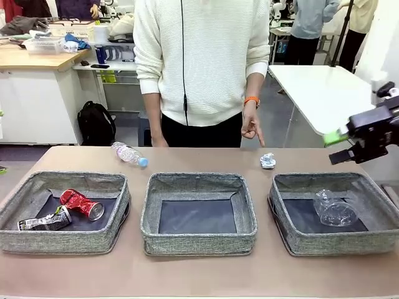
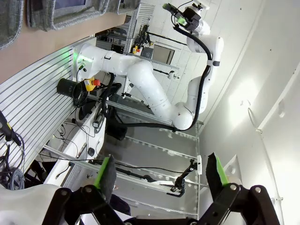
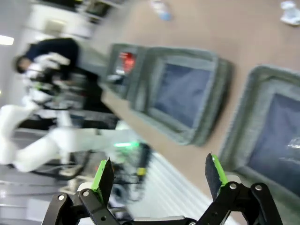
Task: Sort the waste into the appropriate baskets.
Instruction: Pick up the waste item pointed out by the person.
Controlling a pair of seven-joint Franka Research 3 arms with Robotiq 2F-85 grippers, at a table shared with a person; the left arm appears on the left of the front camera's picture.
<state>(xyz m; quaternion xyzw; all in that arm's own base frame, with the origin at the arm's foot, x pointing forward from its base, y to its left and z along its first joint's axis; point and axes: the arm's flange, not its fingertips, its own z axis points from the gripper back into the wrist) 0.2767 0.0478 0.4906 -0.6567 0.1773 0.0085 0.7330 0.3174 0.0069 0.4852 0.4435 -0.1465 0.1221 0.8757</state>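
Note:
Three grey baskets stand in a row. The left basket holds a crushed red can and a dark can. Nothing lies in the middle basket. A clear plastic cup rests in the right basket. Behind the baskets, a clear bottle with a blue cap and a crumpled paper ball lie on the table. My right gripper hovers open above the right basket's far corner, with nothing between its fingers. My left gripper is open and holds nothing, facing away from the table.
A person stands at the far edge, one hand pointing down just above the paper ball. The blurred right wrist view looks down on the middle basket and the right basket. Bare table lies in front of the baskets.

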